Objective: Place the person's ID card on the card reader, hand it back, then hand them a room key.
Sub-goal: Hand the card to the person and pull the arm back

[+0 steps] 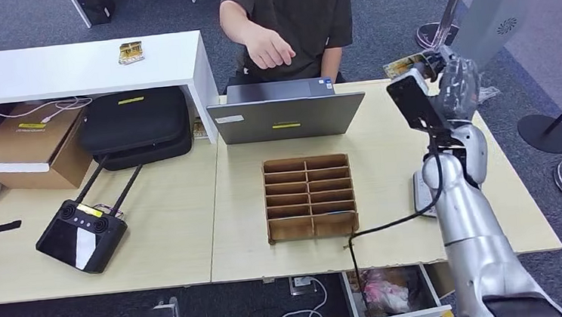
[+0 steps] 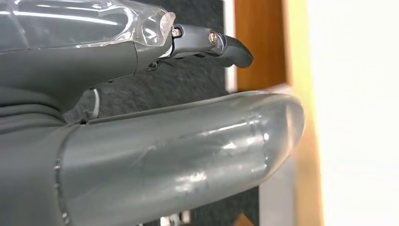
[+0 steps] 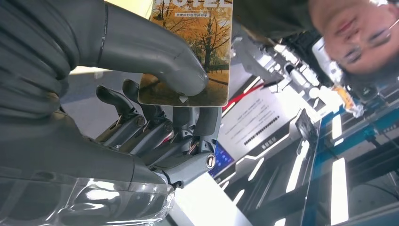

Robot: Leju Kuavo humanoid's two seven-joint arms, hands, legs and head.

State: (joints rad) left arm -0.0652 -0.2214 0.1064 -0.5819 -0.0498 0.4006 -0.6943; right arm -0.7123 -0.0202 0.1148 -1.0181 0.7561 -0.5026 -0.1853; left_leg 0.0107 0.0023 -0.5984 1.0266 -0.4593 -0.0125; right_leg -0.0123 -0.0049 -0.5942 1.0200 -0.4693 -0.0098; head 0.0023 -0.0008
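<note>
Now room key (image 3: 193, 52) shows autumn trees, yellow foliage.

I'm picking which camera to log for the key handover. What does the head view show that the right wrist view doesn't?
Head view alone: the person's hand reaching out, the laptop, the wooden divider tray and the table. Right wrist view alone: the card's printed autumn trees and the thumb pressing it against the fingers. Both: the right hand holding the room key card.

**Count of things in view**

One laptop (image 1: 286, 113), one wooden divider tray (image 1: 310, 196), one controller (image 1: 81, 234), one black case (image 1: 136, 124), one cardboard box (image 1: 30, 144), at least two hotel cards (image 3: 193, 52), one person (image 1: 290, 21).
</note>
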